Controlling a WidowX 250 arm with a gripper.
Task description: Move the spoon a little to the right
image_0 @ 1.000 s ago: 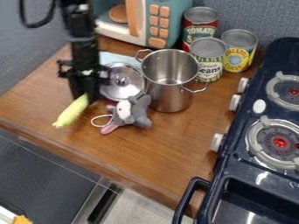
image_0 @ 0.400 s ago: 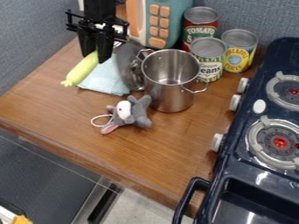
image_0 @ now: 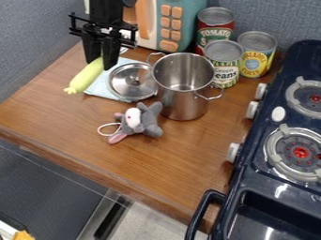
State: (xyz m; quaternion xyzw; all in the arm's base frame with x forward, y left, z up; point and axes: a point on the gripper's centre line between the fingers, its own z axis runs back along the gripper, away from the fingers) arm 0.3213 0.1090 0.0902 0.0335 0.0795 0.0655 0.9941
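Note:
At the upper left of the camera view, the black gripper (image_0: 102, 64) hangs over the table's back left part. Its fingers are closed around the upper end of a pale yellow-green corn-like toy (image_0: 85, 78), whose narrow tip slants down to the left. A small silvery piece (image_0: 123, 50) shows just right of the fingers; I cannot tell whether it is part of a spoon.
Right of the gripper, a metal lid (image_0: 132, 81) lies on a light blue cloth (image_0: 100, 87), beside a steel pot (image_0: 183, 86). A grey plush mouse (image_0: 141, 121) sits in front. Cans (image_0: 223, 63) and a toy microwave (image_0: 169, 23) stand behind; a dark stove (image_0: 276, 187) is at right.
The gripper has moved up in the view, carrying the yellow-green toy. The lid, tilted up in the middle frame, now lies flat on the cloth.

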